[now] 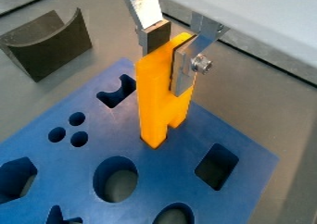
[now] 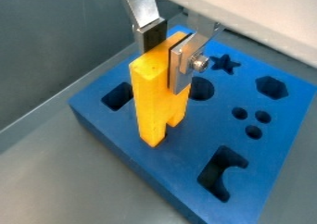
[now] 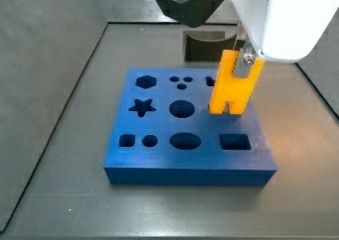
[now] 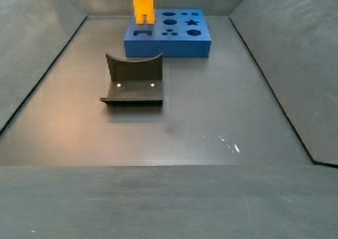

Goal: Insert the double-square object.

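Note:
The double-square object is a yellow-orange flat bar held upright, its slotted lower end pointing down. My gripper is shut on its upper part, one silver finger on each flat face. It also shows in the other wrist view, held by the gripper. The bar's lower end is just over the top of the blue block, at its own cut-out; I cannot tell whether it touches. In a side view the bar is over the block's right part, below the gripper.
The blue block has several cut-outs: a star, a hexagon, round holes, a rectangle and a notched opening. A dark grey curved holder stands on the floor apart from the block; it also shows in a wrist view. Grey walls surround the floor.

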